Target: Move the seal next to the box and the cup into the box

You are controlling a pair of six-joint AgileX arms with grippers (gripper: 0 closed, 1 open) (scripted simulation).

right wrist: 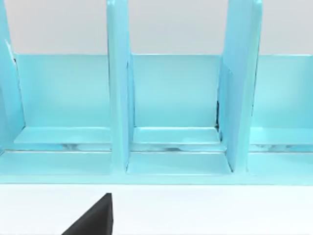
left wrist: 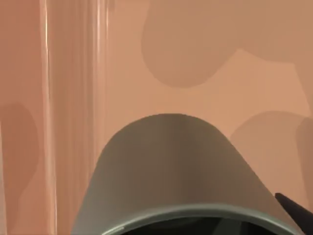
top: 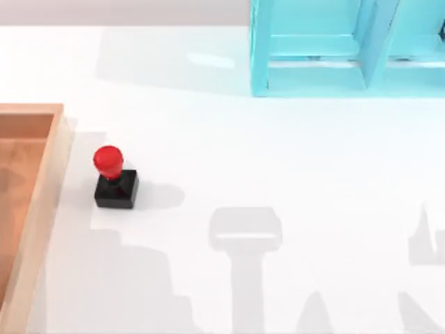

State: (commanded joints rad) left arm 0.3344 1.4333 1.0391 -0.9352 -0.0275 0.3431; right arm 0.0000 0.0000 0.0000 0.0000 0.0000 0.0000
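seal [top: 115,178]: black cube base, round red knob on top; upright on the table [top: 278,153], just right of the box, not touching its rim
box [top: 42,202]: light orange-brown wood, shallow, raised walls; at the table's left edge
cup [left wrist: 171,171]: dark olive-grey, matte, thick wall; close under the left wrist camera, box's wood floor behind it
left gripper: a dark finger tip [left wrist: 296,210] beside the cup; grip can't tell
right gripper: dark finger [right wrist: 95,220] over the table, facing the cabinet [right wrist: 171,107]; opening can't tell
cabinet: light blue, open compartments, far from the box
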